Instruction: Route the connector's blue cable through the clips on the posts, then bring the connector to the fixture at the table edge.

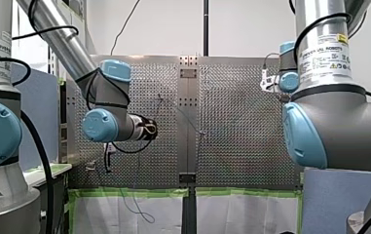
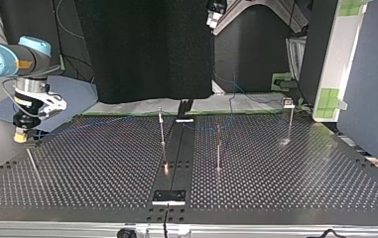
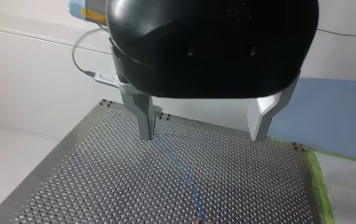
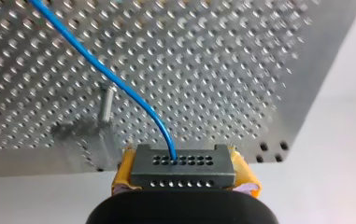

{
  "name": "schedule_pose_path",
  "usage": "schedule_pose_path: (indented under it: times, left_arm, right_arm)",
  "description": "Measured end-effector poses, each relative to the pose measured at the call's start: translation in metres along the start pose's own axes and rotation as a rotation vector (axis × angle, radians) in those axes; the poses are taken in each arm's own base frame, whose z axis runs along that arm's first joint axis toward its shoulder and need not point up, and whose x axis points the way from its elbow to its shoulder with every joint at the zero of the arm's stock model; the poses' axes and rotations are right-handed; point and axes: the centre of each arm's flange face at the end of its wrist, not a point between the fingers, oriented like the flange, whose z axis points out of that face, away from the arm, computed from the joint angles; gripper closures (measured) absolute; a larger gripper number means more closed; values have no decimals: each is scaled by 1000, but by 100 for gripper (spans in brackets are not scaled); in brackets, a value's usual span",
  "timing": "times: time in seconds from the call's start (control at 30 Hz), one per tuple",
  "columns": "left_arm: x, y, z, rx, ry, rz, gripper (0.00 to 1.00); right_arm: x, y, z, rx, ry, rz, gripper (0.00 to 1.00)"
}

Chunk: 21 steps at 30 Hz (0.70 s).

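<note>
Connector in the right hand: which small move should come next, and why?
Probably ease my right hand toward the post ahead: the connector sits gripped between yellow pads, and the blue cable runs past that post, apparently unclipped.

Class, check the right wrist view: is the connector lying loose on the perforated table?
No: the connector is clamped between the yellow pads of my right tool, with the blue cable leading away from it.

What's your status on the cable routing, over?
Left hand open, empty, above blue cable. Right hand shut on connector, cable running out of it. One post close ahead of that hand.
</note>
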Motion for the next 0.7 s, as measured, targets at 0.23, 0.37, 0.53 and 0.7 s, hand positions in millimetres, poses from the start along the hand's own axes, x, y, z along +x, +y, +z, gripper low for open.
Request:
schedule_pose_path:
  times: [0.23,0.37,0.53,0.7]
  left_arm:
    - [-6,-1,0,-2,-13,-4,0]
    - [-14,-2,-1,2,-31,-16,0]
    - [-14,-2,-2,-4,-32,-13,0]
    - [-3,1,-2,-15,-1,28,0]
  right_arm:
    - [-14,26,5,-2,13,37,100]
    - [-32,44,13,-2,-2,36,100]
    - [-42,61,19,3,-7,33,100]
    - [-45,64,21,32,-9,36,100]
